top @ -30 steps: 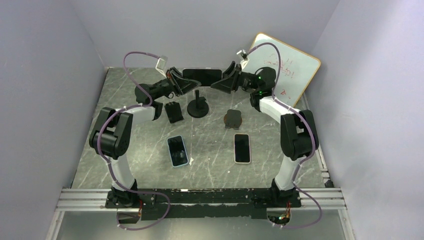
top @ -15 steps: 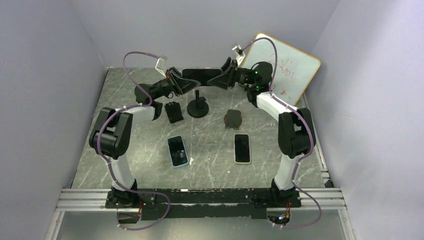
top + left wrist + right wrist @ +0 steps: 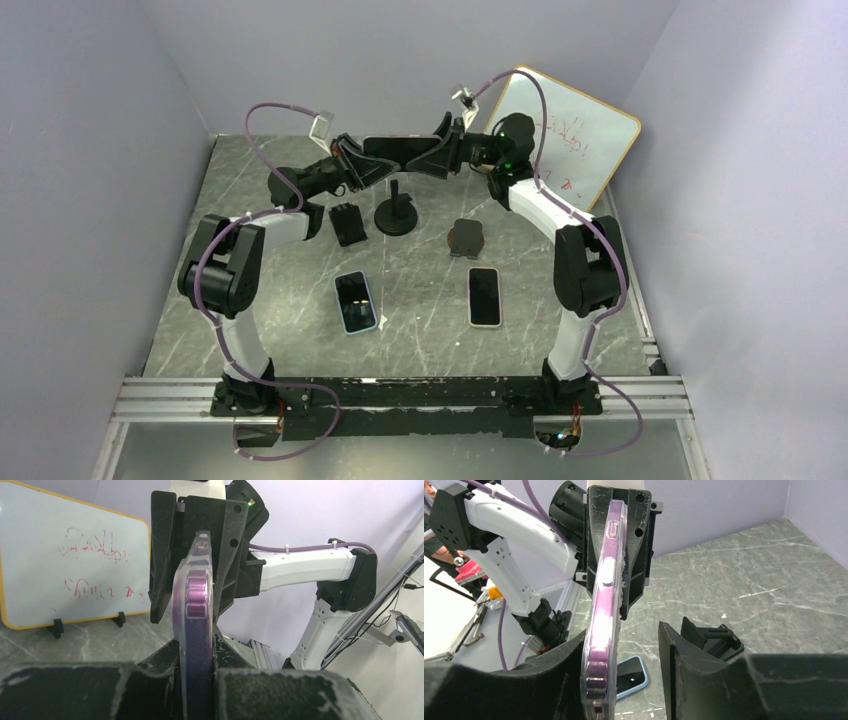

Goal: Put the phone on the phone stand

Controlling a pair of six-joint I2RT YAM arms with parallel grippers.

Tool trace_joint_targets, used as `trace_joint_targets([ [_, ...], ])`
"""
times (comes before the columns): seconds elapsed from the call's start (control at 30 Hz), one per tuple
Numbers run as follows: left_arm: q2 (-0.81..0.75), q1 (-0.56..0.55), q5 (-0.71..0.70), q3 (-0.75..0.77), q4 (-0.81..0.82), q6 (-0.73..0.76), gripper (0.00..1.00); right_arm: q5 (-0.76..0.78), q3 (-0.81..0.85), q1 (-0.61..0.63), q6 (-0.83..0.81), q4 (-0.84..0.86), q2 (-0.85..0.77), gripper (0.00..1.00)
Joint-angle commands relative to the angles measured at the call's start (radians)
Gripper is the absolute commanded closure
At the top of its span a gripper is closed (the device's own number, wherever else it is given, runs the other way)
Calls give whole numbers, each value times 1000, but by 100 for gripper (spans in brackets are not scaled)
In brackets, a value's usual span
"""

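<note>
**Passing a Phone in Mid-Air: Where It Could Slip**

Nearest the arm bases, a blue-cased phone (image 3: 355, 301) and a white phone (image 3: 484, 296) lie flat on the table (image 3: 425, 330). Beyond them sit a small black holder (image 3: 346, 223) and a round dark one (image 3: 467, 238). Farther back is the post stand (image 3: 396, 212) on its round foot, and just above it the purple phone (image 3: 400, 151) hangs level in the air. The left gripper (image 3: 198, 680) pinches one end tight. The right gripper (image 3: 624, 660) is spread around the other end, one finger against the case and the other apart from it. With only one end clamped, the phone may sag or twist on the way down. It could then miss the post's head or tip the stand over.
</note>
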Motion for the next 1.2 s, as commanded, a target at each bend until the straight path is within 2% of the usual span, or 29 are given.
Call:
trace_joint_targets([
  [0.0,-24,-12,-4,20,313,-12,95,19,34,11,-81,-104,25,60],
  [0.1,-23,-11,-3,19,313,-12,95,28,36,12,-109,-149,22,74],
  [0.17,-22,-11,-2,19,314,-10,95,38,38,11,-126,-171,19,97],
  [0.2,-21,-11,0,20,313,-12,95,45,40,11,-133,-186,17,100],
  [0.33,-9,-5,12,30,313,-18,92,104,5,-2,-129,-177,-5,100],
  [0.4,-5,5,31,28,311,0,61,138,-35,-35,-101,-153,-27,100],
  [0.47,-12,28,47,4,299,53,48,173,-88,-82,-89,-134,-61,100],
  [0.53,-14,64,69,-13,235,123,46,190,-140,-119,-115,-151,-105,100],
  [0.6,-22,95,86,-26,119,254,46,198,-192,-137,-158,-191,-163,100],
  [0.63,-32,105,80,-33,8,398,45,197,-220,-139,-183,-199,-193,100],
  [0.7,-87,96,8,-39,-357,813,44,183,-276,-133,-167,-150,-237,100],
  [0.73,-115,77,-72,-26,-659,1050,44,174,-300,-125,-155,-127,-250,100],
  [0.77,-122,53,-154,-1,-824,1248,43,167,-320,-116,-153,-117,-260,100],
  [0.8,-108,33,-191,27,-916,1356,43,165,-335,-107,-162,-122,-265,100],
  [0.87,-57,22,-182,52,-950,1443,44,162,-357,-89,-174,-117,-263,100],
  [0.97,-5,18,-170,18,-845,1469,43,139,-384,-79,-118,-37,-242,100],
  [1.1,68,22,-161,40,-904,1550,45,132,-398,-76,-117,-39,-249,100],
  [1.17,96,35,-133,33,-876,1536,46,135,-401,-72,-129,-55,-256,100],
])
